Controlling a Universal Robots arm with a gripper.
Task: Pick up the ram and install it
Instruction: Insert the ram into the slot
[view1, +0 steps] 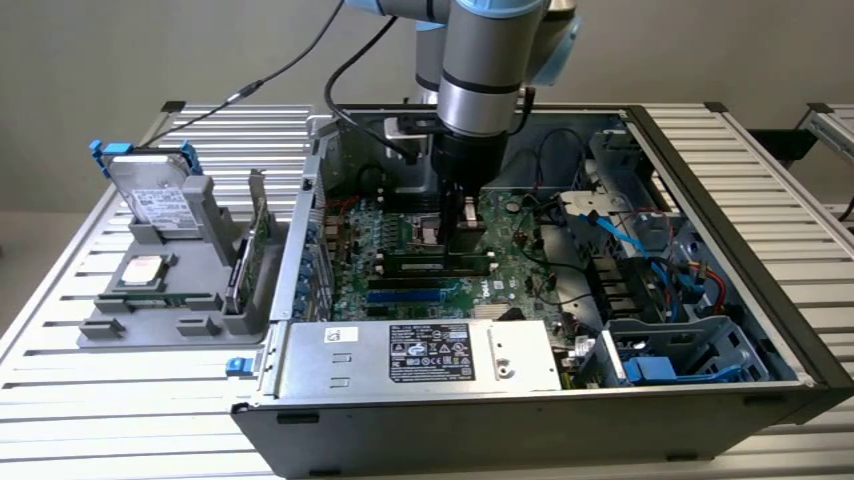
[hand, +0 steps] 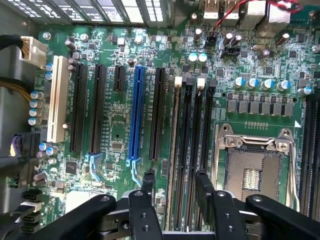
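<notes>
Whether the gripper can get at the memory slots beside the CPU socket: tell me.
Probably yes. The gripper hangs just above the memory slots, fingers open to either side of them, and no cable or card lies between.

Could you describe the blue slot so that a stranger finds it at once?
Inside the open computer case lies a green motherboard with a row of long parallel slots. The one you want is the only blue slot; its neighbours are black.
</notes>
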